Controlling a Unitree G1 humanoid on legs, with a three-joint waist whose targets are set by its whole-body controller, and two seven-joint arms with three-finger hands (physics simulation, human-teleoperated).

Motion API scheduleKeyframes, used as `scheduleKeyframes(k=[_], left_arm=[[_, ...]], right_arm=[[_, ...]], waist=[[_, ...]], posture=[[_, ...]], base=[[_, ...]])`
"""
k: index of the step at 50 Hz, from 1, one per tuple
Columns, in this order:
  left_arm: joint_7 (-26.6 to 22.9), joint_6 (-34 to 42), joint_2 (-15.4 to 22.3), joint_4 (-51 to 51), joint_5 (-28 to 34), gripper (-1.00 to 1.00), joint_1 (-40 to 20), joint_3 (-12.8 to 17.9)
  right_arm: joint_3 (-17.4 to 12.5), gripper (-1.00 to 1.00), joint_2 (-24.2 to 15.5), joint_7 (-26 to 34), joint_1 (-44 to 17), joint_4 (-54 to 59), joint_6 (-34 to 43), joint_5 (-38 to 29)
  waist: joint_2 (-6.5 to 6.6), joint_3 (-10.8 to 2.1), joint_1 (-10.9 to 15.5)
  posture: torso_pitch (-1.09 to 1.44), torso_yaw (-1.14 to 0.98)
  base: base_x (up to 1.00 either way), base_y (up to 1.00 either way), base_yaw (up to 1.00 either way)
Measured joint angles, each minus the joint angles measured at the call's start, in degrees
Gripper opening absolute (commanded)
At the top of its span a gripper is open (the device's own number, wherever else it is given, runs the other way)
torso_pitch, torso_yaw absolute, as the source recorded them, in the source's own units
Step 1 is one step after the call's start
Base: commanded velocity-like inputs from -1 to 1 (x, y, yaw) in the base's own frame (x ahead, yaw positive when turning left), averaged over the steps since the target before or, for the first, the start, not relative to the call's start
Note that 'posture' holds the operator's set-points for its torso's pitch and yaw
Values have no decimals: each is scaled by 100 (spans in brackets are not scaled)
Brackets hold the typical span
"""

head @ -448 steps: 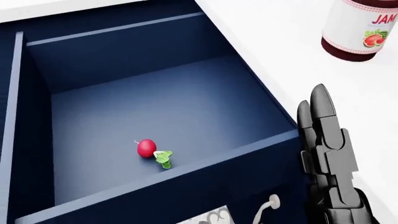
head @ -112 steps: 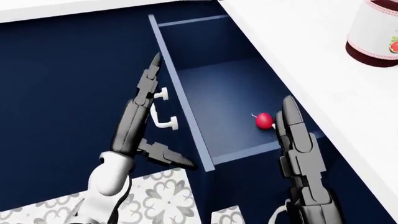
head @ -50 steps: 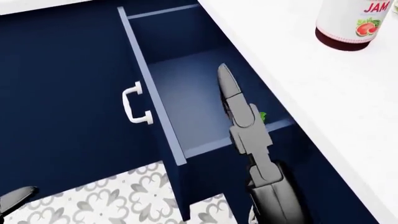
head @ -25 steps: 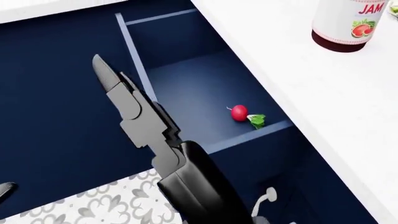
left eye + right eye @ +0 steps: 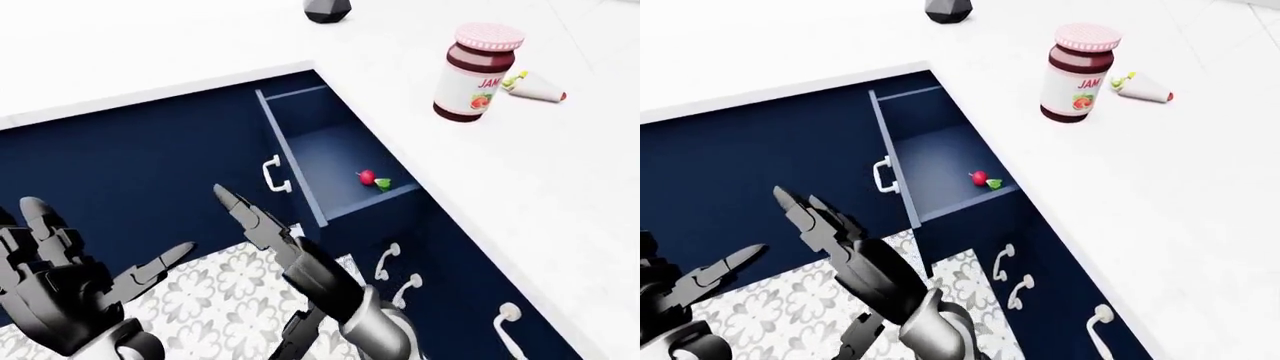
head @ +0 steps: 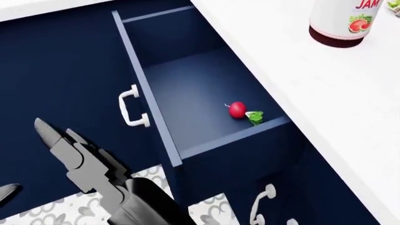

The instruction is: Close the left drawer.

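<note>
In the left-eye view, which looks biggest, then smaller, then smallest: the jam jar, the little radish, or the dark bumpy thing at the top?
1. jam jar, clearly the biggest.
2. dark faceted object, partly cut off by the view's top edge, so its full size is unsure.
3. radish, the smallest.

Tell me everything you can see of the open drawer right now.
The drawer is dark navy like the cabinet fronts around it, and stands pulled out from under the white counter. Its front panel carries one white loop handle on the outer face. The inside is plain and flat, holding only a small red radish with green leaves, lying near the lower right corner in the head view. No hand touches it: the right hand hovers open below and left of the handle, and the left hand is open, farther left.
</note>
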Motion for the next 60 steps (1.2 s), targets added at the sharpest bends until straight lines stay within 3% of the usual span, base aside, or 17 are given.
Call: scheduleKeyframes(k=[14, 25, 43, 60], left_arm=[[-13, -26, -6, 10, 9, 100, 4, -8], [-17, -11, -8, 8, 0, 100, 4, -23], [-26, -52, -9, 35, -10, 100, 15, -15], [-28, -89, -16, 64, -7, 100, 23, -17]], right_arm=[[-267, 100, 85, 152, -95, 945, -13, 178], [-260, 100, 102, 245, -20, 1416, -178, 111], [-735, 100, 344, 168, -245, 2601, -96, 344], [-913, 100, 460, -398, -180, 3223, -451, 670]], waist=[[-3, -15, 0], [-2, -17, 0], [10, -23, 5], [18, -16, 14]], posture=[[0, 0], [0, 0], [0, 0], [0, 0]], base=[[0, 0, 0], [0, 0, 0], [0, 0, 0], [0, 0, 0]])
